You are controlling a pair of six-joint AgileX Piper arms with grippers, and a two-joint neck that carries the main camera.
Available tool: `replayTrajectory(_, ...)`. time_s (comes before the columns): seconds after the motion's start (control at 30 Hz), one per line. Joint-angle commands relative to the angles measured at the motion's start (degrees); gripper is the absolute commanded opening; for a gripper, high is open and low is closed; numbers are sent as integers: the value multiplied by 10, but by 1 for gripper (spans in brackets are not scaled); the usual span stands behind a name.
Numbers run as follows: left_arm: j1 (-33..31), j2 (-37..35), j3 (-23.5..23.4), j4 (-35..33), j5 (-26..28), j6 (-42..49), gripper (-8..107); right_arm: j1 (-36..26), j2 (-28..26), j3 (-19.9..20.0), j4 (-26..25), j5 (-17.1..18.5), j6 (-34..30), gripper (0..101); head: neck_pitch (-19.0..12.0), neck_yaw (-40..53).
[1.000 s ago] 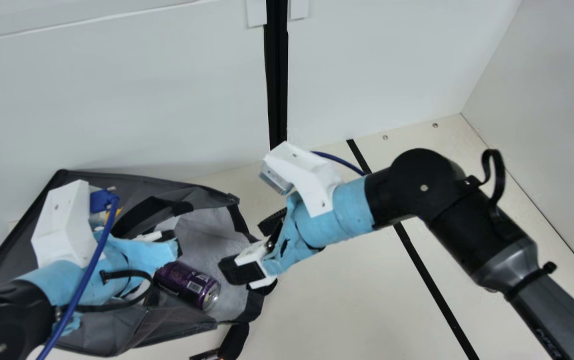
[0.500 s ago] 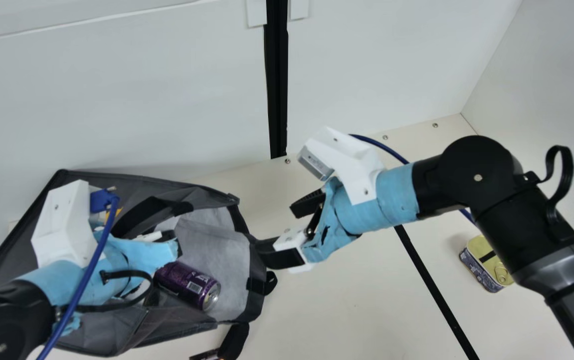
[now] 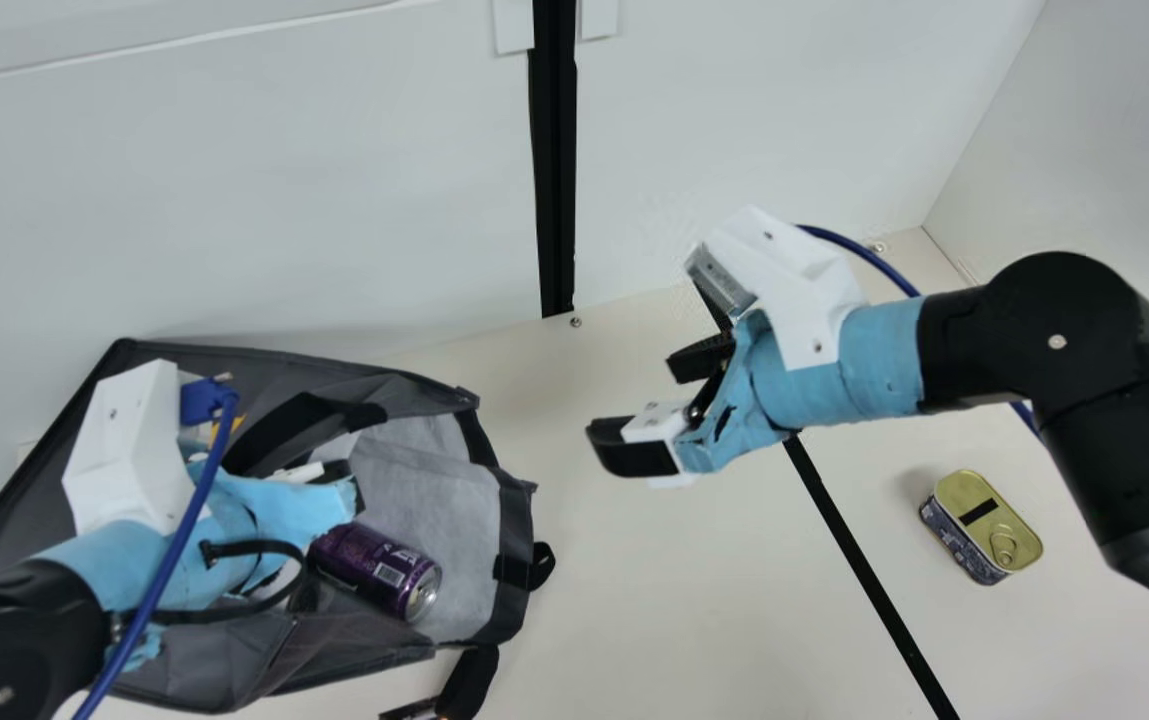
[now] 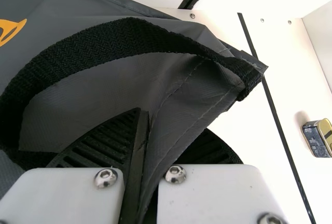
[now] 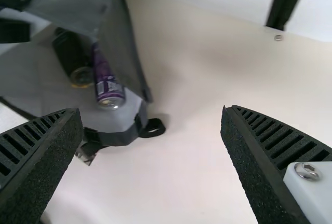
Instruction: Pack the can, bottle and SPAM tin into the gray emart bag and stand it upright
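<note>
The gray bag [image 3: 204,660] lies on its side at the left, its mouth toward the table's middle. My left gripper [image 3: 344,490] is over it; in the left wrist view that gripper [image 4: 142,146] is shut on a fold of bag fabric [image 4: 181,94]. The purple can [image 3: 374,570] lies inside the mouth. In the right wrist view a dark bottle [image 5: 71,55] lies beside the can [image 5: 108,84] in the bag. My right gripper [image 3: 644,405] hangs right of the bag; the right wrist view has it [image 5: 151,125] open with nothing between its fingers. The SPAM tin [image 3: 979,525] rests on the right.
A black strap [image 3: 469,685] sticks out near the bag's front edge, and another black loop [image 3: 541,565] is at its mouth. White walls [image 3: 234,200] rise behind the table [image 3: 674,600]. A black line [image 3: 864,570] crosses the tabletop between bag and tin.
My right gripper has moved away from the bag's mouth to the right and backward, and its fingers are off the bag. The tin has come into sight from behind the right arm. My left arm has kept still.
</note>
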Motion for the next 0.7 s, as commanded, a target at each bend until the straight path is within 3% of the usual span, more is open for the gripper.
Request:
replayTrajectory(0.0,0,0,0,0,0,0,-8,-12,-2,-5,-12,-1,8,95,-12,-1)
replayTrajectory(0.67,0,0,0,0,0,0,-8,-87,-56,-39,-172,-1,83,95,-12,-1)
